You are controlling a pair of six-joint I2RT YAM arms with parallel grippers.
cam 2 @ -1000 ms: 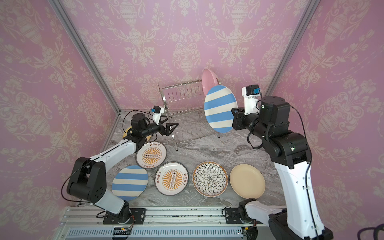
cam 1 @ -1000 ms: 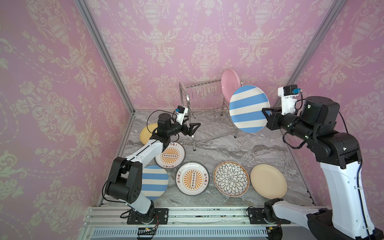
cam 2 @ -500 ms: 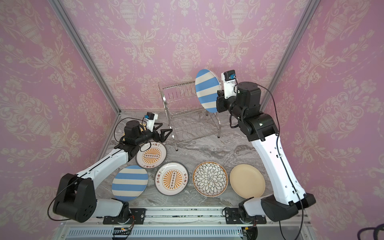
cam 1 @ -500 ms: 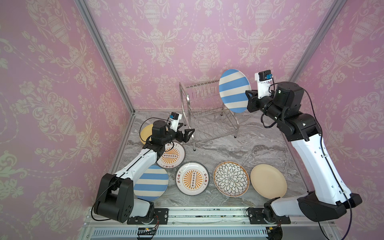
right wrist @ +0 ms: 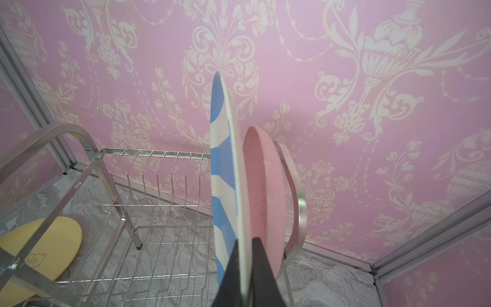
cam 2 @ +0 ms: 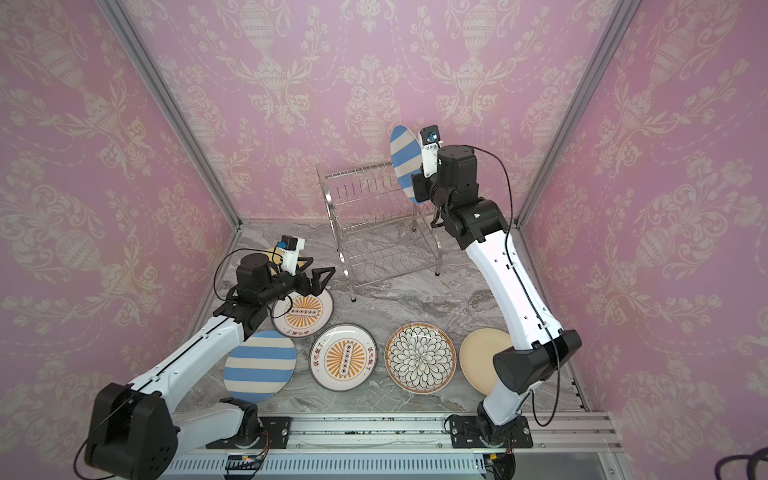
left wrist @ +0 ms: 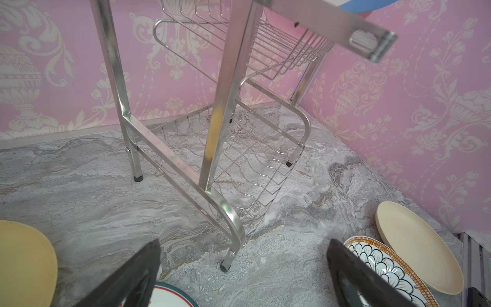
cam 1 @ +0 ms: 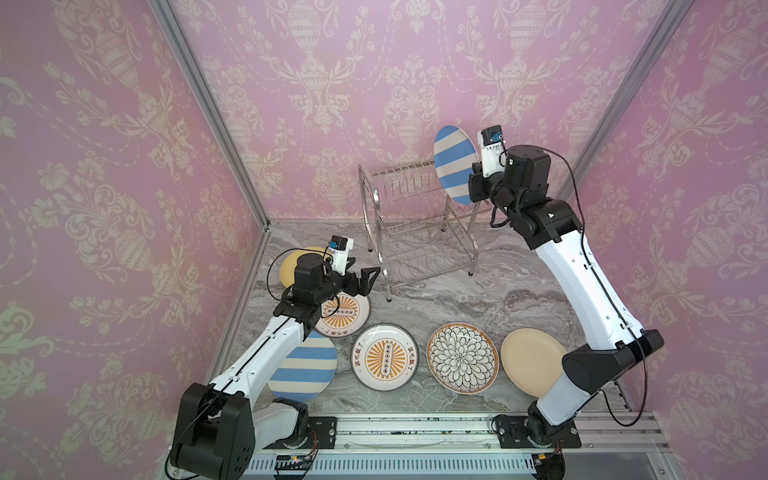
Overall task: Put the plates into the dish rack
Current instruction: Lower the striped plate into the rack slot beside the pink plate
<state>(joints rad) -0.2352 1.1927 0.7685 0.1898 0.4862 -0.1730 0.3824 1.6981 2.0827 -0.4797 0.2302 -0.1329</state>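
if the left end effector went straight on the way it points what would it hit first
Probably the dish rack: its near curved leg stands dead ahead of the open left end effector, with only table between. Depth is hard to judge.

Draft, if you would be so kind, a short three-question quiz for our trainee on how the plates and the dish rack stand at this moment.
1. True or false: the right pincer grips a blue-white striped plate on edge at the upper tier of the dish rack.
2. Which plate already stands in the rack? A) yellow B) pink plate C) beige
3. How many plates lie flat on the table?

Key
1. True.
2. B.
3. Six: yellow plate, sunburst plates, second striped plate, black-petal plate, beige plate.
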